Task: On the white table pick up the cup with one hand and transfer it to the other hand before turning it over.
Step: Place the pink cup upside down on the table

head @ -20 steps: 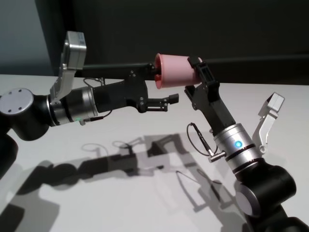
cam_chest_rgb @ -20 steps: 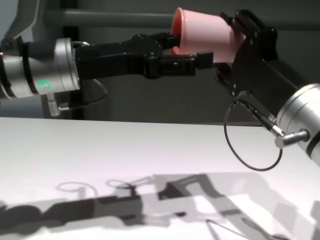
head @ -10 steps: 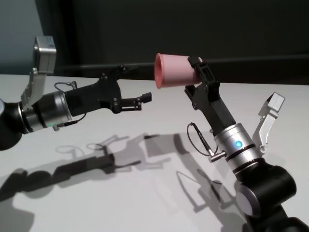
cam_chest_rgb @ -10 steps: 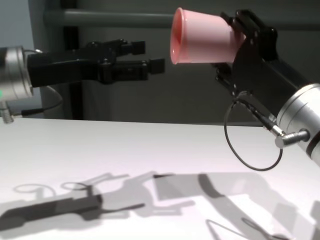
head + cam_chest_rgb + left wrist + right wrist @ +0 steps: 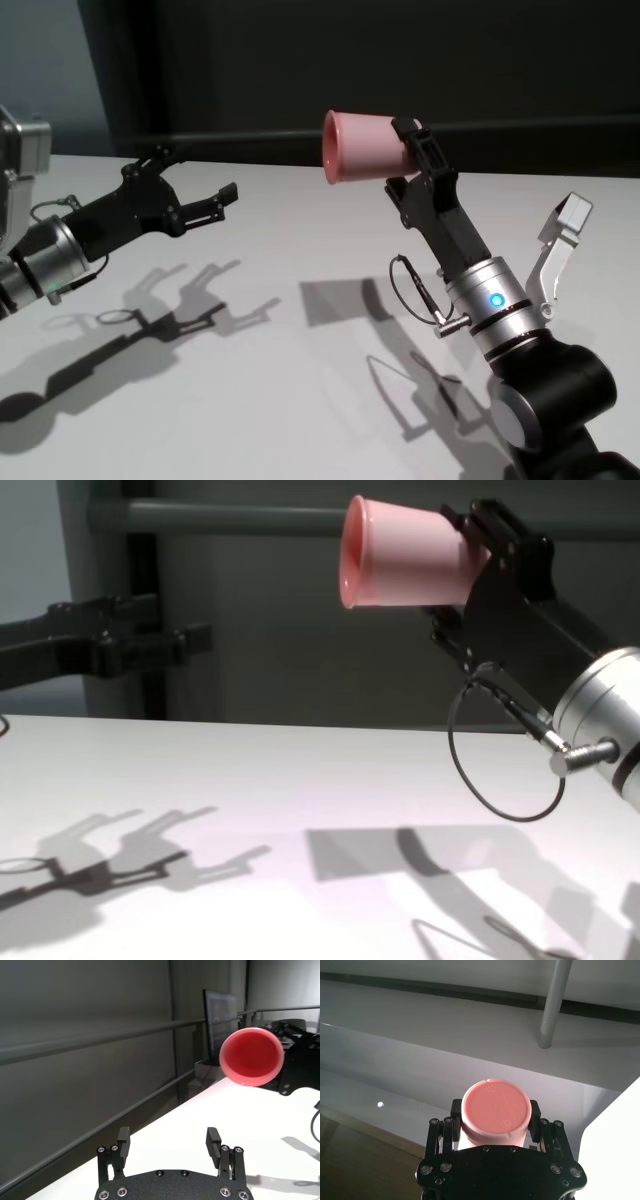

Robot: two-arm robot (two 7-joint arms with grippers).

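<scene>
The pink cup [image 5: 360, 145] lies on its side in the air, high above the white table [image 5: 280, 400], with its mouth turned to my left. My right gripper [image 5: 400, 155] is shut on its base end; the right wrist view shows the cup's bottom [image 5: 495, 1102] between the two fingers [image 5: 534, 1110]. My left gripper [image 5: 197, 172] is open and empty, well to the left of the cup and lower. In the left wrist view the cup's open mouth [image 5: 251, 1057] faces that gripper [image 5: 168, 1136] from a distance. The chest view shows the cup [image 5: 400, 565], right gripper [image 5: 460, 575] and left gripper [image 5: 175, 620].
A dark wall with a grey rail [image 5: 220, 518] runs behind the table. A thin cable loop [image 5: 500, 770] hangs from my right wrist. A dark screen [image 5: 220, 1010] stands past the table's far edge. The arms cast shadows [image 5: 170, 320] on the tabletop.
My left gripper pulled back from the cup's rim, to the left and lower. The cup has stayed still in my right gripper.
</scene>
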